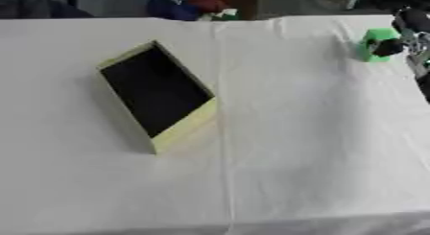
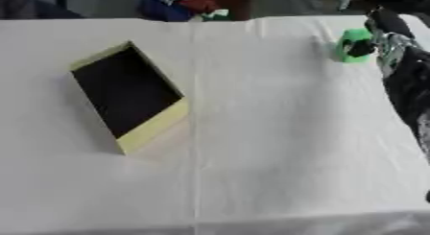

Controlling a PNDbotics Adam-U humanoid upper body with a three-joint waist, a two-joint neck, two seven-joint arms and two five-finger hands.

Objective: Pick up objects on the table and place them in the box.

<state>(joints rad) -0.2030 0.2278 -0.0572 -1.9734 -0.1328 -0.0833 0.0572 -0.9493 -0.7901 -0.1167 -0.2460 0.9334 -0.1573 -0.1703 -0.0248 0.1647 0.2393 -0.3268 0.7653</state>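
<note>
white cloth (image 1: 294, 147) covers table; right hand (image 2: 379, 35) seemingly grips green object (image 2: 352, 42); clutter behind.

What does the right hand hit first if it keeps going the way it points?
The green object: the right hand comes in from the right and its dark fingertip is already at or on it. Beyond lies bare white cloth; contact depth is unclear.

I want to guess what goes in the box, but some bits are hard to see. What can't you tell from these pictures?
- Green object: shape blurred, and the right hand covers part of it in both views.
- Right hand: whether its fingers grip the green object is unclear.
- Box: its inside is only dark; contents cannot be made out.
- Left hand: in neither view.
</note>
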